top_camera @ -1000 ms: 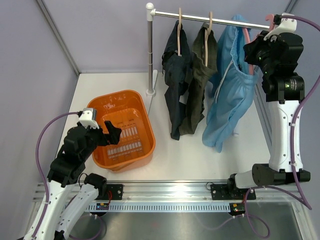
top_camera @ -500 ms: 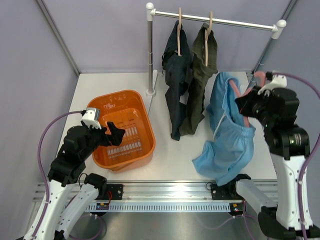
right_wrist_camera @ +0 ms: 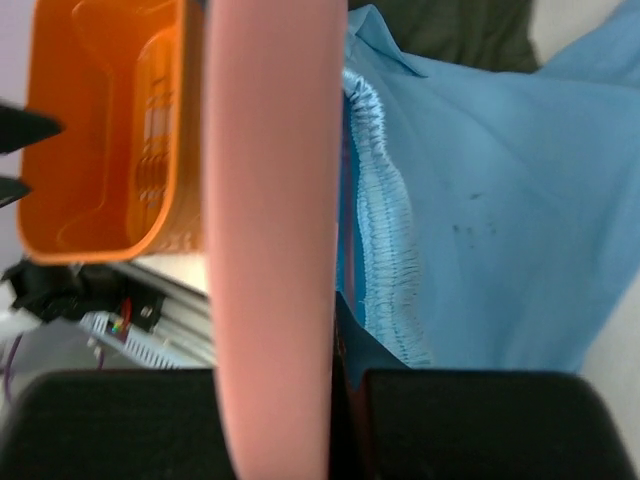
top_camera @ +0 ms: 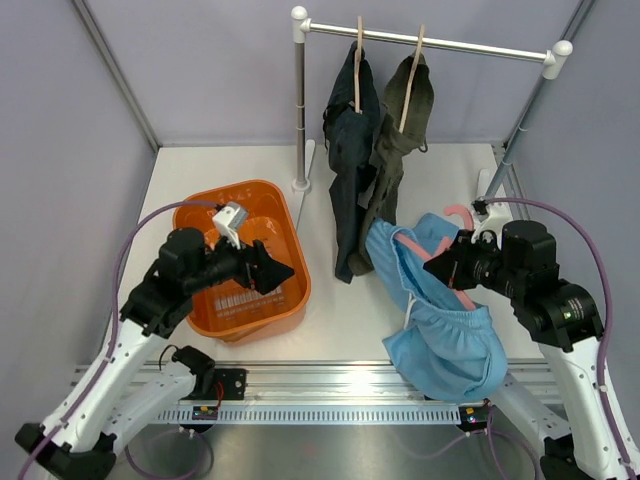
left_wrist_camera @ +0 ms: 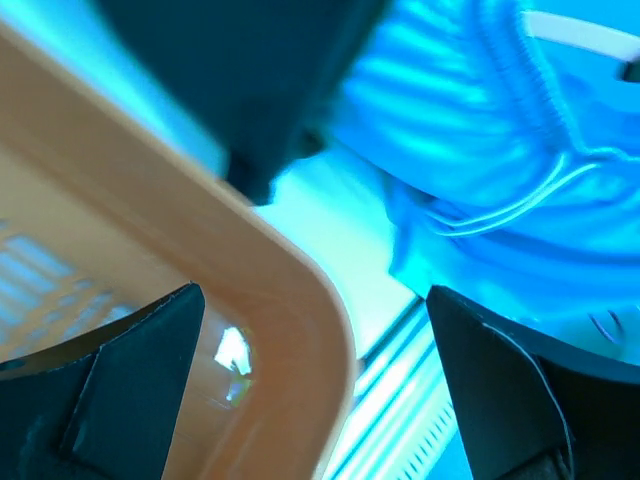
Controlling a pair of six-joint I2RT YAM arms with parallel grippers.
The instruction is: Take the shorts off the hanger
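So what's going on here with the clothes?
The right hand grips a pink plastic hanger carrying light blue drawstring shorts, low over the table, away from the metal rail. The left hand, open, reaches across the orange plastic basket toward them. They are not yet off the hanger. On the rail hang dark navy shorts and olive green shorts.

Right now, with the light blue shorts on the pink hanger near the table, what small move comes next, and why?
Probably move the open left gripper right, toward the light blue cloth shorts. They hang on the pink plastic hanger clamped in the right gripper.
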